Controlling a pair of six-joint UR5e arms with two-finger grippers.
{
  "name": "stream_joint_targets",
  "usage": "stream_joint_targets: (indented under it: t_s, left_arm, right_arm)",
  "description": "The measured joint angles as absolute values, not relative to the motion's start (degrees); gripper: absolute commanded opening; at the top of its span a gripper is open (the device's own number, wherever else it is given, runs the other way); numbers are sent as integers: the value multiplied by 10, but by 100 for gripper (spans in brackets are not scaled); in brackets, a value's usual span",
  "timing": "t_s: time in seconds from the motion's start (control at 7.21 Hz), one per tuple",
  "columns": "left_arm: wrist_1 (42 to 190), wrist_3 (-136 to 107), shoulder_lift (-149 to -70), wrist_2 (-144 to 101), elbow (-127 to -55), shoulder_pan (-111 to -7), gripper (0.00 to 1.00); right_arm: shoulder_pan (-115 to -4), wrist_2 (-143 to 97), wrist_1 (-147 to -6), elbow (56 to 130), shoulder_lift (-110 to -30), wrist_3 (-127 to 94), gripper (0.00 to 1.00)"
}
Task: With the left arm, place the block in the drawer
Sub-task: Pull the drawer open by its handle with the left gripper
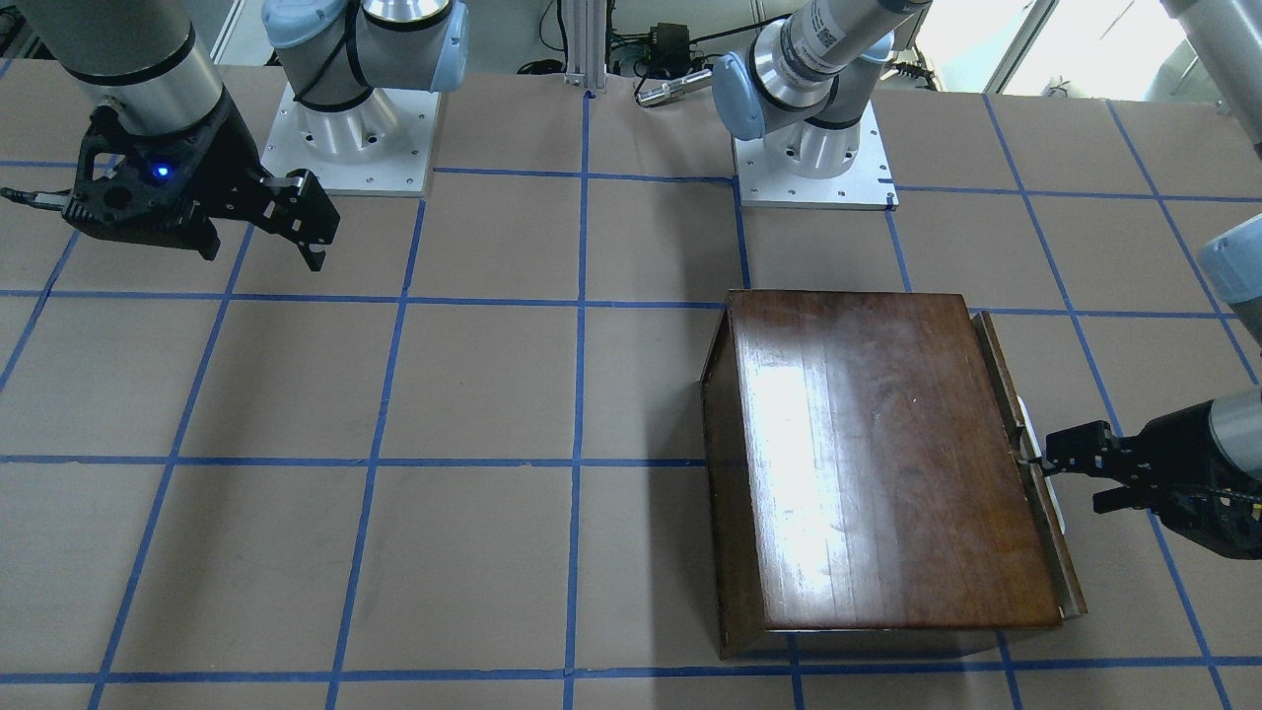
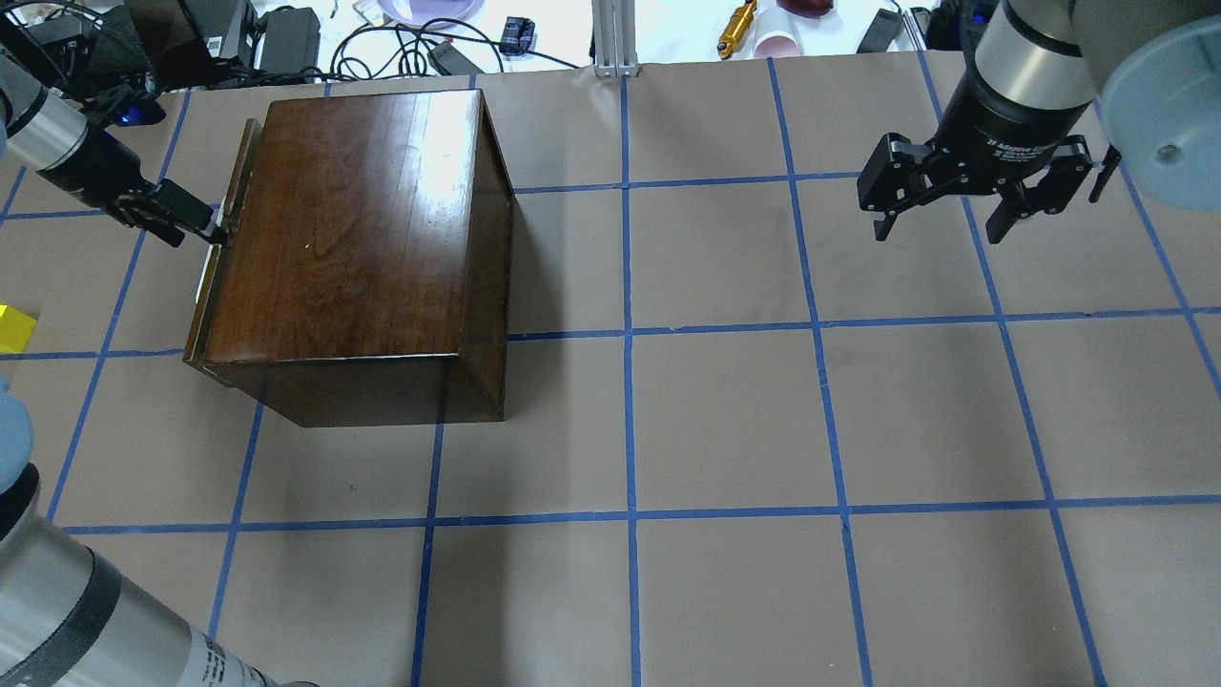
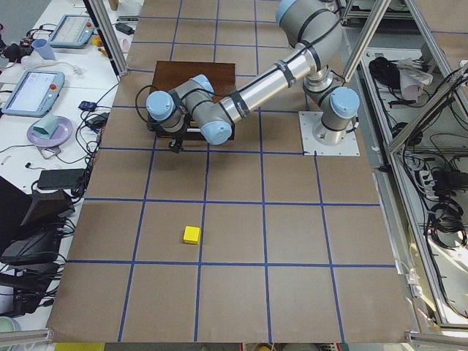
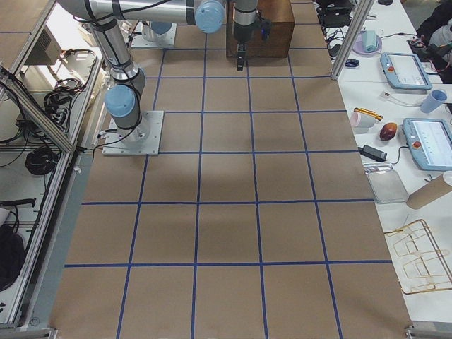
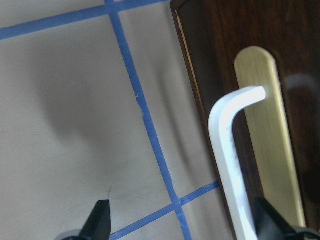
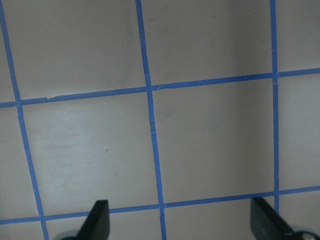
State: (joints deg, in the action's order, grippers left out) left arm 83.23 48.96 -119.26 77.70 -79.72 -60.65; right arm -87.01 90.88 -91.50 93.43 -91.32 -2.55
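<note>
Block (image 3: 191, 235): you will find the yellow cube lying free on the table (image 2: 725, 420). It is well apart from the box and out towards the table's end on the robot's left.
Drawer (image 5: 215, 50): only its dark front panel shows, set against the box's face. You cannot see the tray behind it.
Pull (image 5: 232, 165): a pale bent bar over a brass plate (image 5: 270, 150) on that panel.
Left gripper (image 5: 183, 225): level with the drawer front and spread wide, clasping nothing. You see the pull between its fingertips, just beside one of them.
Box (image 2: 353, 239): glossy dark brown wood, standing in the left arm's half of the table.
Right gripper (image 2: 936, 232): you see it hanging above bare table, far from the box. Its fingers are parted and it is empty.
</note>
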Motion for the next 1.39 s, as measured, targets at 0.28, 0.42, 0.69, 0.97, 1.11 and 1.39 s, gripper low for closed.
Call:
stream_joint_targets:
  t_s: [0.28,0.42,0.69,0.97,1.11,1.39]
  left_arm:
    - [832,496,-1196,782,-790,-606,100]
    - [832,497,-1199,784,-784,-606,100]
    - [832,506,-1204,788,-778,-605,100]
    - [832,513,-1207,792,-774,-603,100]
    - [832,518,-1209,798,-771,-603,100]
    - [832,523,-1214,806,-762,-602,100]
  right_arm:
    - [-870,909,-915,934,-913,-25,100]
    - [-870,909,-915,935,-913,-25,100]
    - [-870,909,-915,934,-913,-25,100]
    - [-870,909,-915,934,-913,-26,100]
    - [-870,909,-915,935,-913,-25,100]
    - [-870,909,-915,935,-913,-25,100]
